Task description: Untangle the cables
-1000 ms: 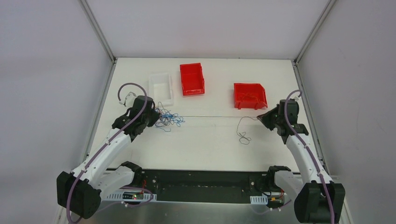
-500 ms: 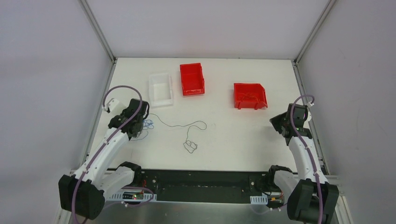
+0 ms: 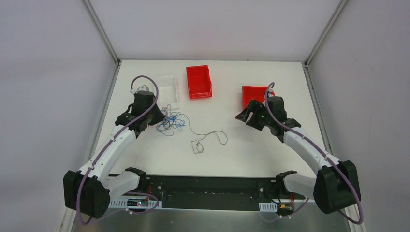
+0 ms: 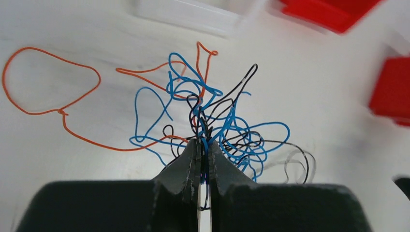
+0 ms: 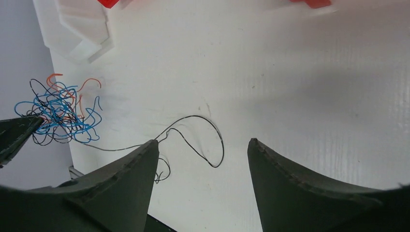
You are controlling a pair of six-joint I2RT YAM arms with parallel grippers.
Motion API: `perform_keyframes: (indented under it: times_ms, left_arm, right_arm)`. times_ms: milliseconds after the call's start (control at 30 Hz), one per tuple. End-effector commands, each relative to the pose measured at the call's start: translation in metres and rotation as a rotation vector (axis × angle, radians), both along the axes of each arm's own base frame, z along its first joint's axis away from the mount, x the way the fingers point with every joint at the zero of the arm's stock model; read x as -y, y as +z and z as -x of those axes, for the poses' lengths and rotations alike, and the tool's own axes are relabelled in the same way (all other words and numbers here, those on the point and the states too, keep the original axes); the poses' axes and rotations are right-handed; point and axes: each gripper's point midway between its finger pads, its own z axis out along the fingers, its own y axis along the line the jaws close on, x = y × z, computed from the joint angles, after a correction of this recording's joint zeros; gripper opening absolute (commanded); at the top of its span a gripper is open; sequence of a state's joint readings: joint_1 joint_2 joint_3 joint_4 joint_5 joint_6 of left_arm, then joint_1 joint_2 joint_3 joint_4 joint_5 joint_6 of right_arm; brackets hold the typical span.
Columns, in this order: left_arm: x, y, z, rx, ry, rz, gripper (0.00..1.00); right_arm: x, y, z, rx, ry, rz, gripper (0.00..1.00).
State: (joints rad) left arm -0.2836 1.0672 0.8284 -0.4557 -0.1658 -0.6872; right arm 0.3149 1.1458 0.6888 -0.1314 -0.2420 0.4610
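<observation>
Just on the near side of the white bin (image 3: pixel 174 92), the left gripper (image 4: pixel 203 145) is clamped on the cables (image 4: pixel 220 128), a knot of blue, black and orange strands fanning out from its fingertips over the table (image 3: pixel 232 154). One black strand (image 3: pixel 209 137) runs from the knot farther from the bin, toward the near edge, ending in a small loop. Well to the right of the bin, beyond a red bin (image 3: pixel 198 81), the right gripper (image 5: pixel 203 142) hangs above the table with its jaws apart and empty, partly covering a second red bin (image 3: pixel 252 92).
</observation>
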Motion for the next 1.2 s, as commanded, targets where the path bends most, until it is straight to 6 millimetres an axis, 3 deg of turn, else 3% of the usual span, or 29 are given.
perform_keyframes:
  times_ms: [0,167,233,333,467,700,867,1033,1100,1167]
  left_arm:
    - [0.076,0.044,-0.009,0.170,-0.377,0.199,0.04]
    - [0.142,0.073,0.002,0.263,-0.675,0.252,0.05]
    - [0.153,0.087,0.005,0.308,-0.723,0.252,0.07]
    - [0.137,0.095,-0.004,0.360,-0.629,0.200,0.07]
    - [0.119,0.093,-0.006,0.393,-0.576,0.122,0.10]
    - [0.137,0.083,0.002,0.334,-0.676,0.176,0.09]
    - [0.139,0.077,0.003,0.312,-0.684,0.182,0.09]
    - [0.142,0.074,0.001,0.298,-0.691,0.191,0.09]
    - [0.144,0.074,0.001,0.292,-0.695,0.197,0.09]
    - [0.145,0.072,0.000,0.283,-0.696,0.202,0.10]
  right_arm:
    - [-0.014,0.018,-0.017,0.086,0.029,-0.009,0.72]
    - [-0.011,0.024,-0.019,0.113,0.009,-0.001,0.76]
    - [-0.011,0.026,-0.017,0.118,0.019,0.002,0.77]
    - [-0.016,0.030,-0.009,0.135,0.071,-0.012,0.79]
    - [-0.042,0.043,0.003,0.208,0.212,-0.072,0.82]
    - [-0.110,0.072,0.037,0.331,0.531,-0.234,0.83]
    - [-0.143,0.088,0.044,0.372,0.626,-0.262,0.81]
    - [-0.167,0.085,0.045,0.351,0.667,-0.260,0.71]
    - [-0.174,0.081,0.045,0.342,0.670,-0.254,0.59]
    - [-0.179,0.078,0.044,0.330,0.667,-0.250,0.40]
